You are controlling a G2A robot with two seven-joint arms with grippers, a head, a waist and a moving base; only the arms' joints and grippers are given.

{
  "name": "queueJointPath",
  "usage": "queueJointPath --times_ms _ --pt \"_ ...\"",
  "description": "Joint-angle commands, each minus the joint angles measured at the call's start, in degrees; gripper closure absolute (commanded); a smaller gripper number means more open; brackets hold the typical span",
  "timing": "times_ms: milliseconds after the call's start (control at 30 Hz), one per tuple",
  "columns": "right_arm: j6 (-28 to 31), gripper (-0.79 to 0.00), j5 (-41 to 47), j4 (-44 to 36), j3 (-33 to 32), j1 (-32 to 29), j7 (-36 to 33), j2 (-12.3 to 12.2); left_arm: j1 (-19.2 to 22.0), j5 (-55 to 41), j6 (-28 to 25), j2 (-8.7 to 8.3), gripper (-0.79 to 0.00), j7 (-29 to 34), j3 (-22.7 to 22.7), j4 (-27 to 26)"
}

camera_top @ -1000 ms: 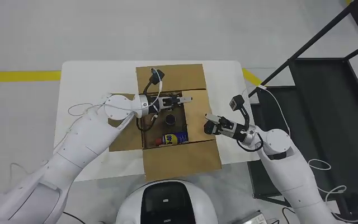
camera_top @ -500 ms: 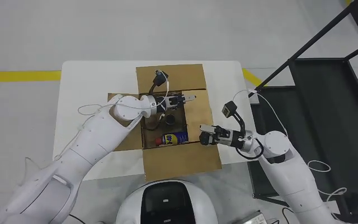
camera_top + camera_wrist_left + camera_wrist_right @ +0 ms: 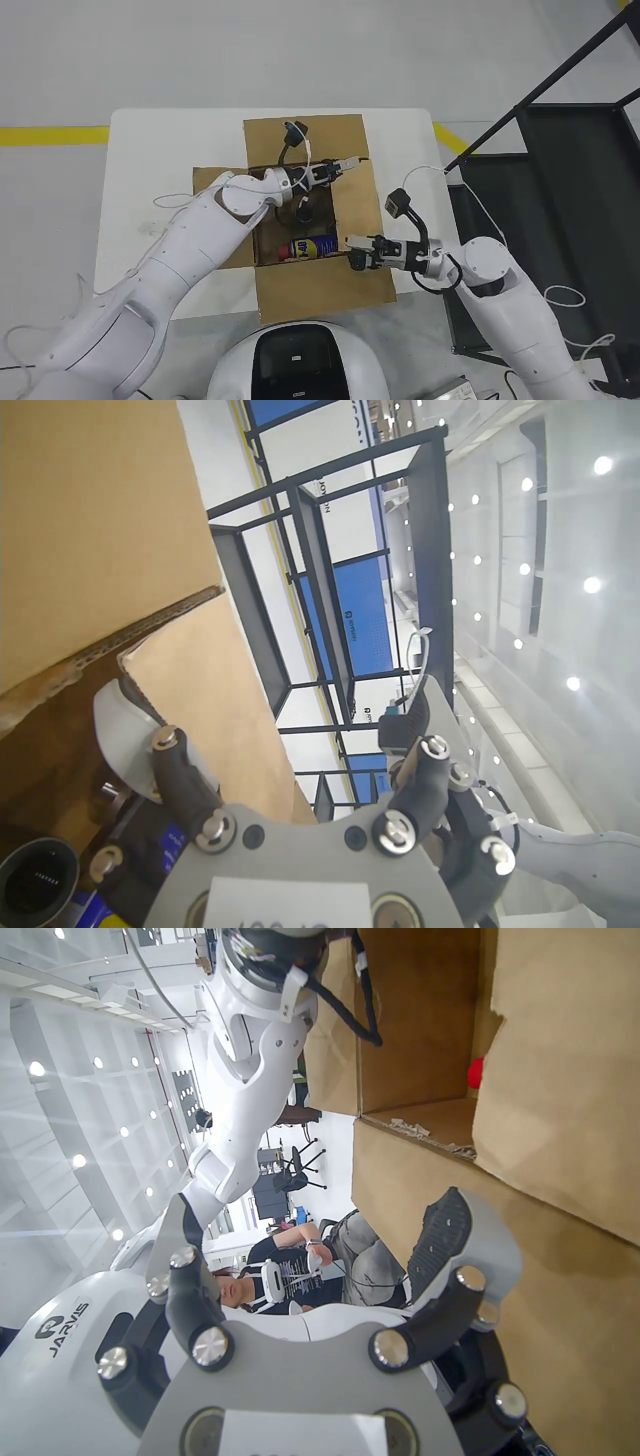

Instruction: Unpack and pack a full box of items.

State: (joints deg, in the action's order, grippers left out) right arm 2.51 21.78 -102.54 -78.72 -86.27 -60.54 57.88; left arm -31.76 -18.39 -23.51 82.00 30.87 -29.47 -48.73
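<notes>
The right fingers are spread with nothing between them. Over the last second they have swung in from beside the box to its near corner, and their tips are now at the cardboard wall. Just past those tips, inside the box, lies the can. A red spot past the wall's edge is probably its cap. I judge this to be a reach for the can, so unpacking is under way and that item looks next out. The wall stands between fingers and can, so they would likely have to rise over it first.

The left fingers are also spread and empty. They have drifted a little toward the far flap, with a dark cylinder below and behind them, which looks like making room for the other arm. The box rests on the white surface.

The left arm covers much of the box's inside, so what else remains there is hard to tell. From the right wrist, the wall hides the can's body.
</notes>
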Motion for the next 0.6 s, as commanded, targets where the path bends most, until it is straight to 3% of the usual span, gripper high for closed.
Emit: queueJointPath --times_ms 0,267,567 --pt "-0.79 -0.785 -0.48 -1.05 0.32 -0.47 -0.95 -0.11 -0.26 -0.78 -1.05 0.20 -0.785 0.34 -0.66 -0.28" --pt "-4.02 -0.785 -4.53 -4.73 0.80 -3.00 0.91 -0.53 -1.35 -3.11 -3.32 0.65 -0.785 1.93 -3.60 -3.42" --pt "2.97 -0.785 -2.23 -5.30 -2.30 -7.41 14.29 -0.14 -1.36 -2.53 -2.32 1.64 -0.785 4.32 -4.75 -6.15"
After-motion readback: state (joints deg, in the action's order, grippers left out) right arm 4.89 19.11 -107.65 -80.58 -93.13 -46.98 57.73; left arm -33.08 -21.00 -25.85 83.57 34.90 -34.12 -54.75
